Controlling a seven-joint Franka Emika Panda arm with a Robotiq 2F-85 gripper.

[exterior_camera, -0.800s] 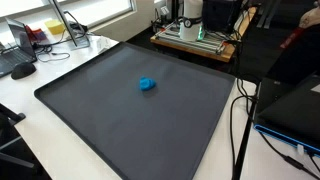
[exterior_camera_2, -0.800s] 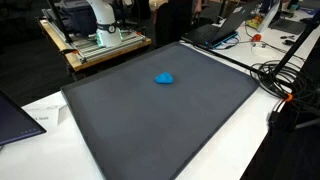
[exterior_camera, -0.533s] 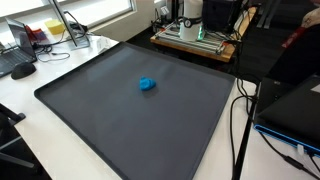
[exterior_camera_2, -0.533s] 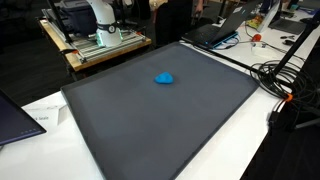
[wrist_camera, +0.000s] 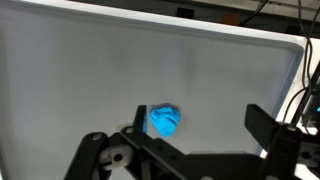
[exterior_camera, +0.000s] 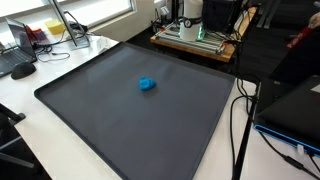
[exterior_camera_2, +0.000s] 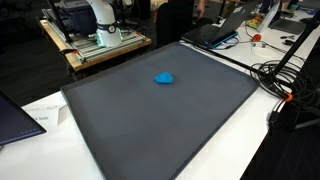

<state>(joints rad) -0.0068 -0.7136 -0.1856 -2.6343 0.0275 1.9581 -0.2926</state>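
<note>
Item: small blue lump (wrist_camera: 165,120) on dark mat (exterior_camera: 120,130); pincer (wrist_camera: 180,135) overhead, jaws wide apart.
Centre your pincer on the lump, with a finger evenly on either side, before any descent.

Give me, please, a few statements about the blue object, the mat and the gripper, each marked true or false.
1. The blue object lies on the dark mat. True.
2. The gripper is shut on the blue object. False: in the wrist view its jaws stand wide open and the object lies free on the mat.
3. Two blue objects lie on the mat. False: there is only one.
4. Cables run over the white table beside the mat. True.
</note>
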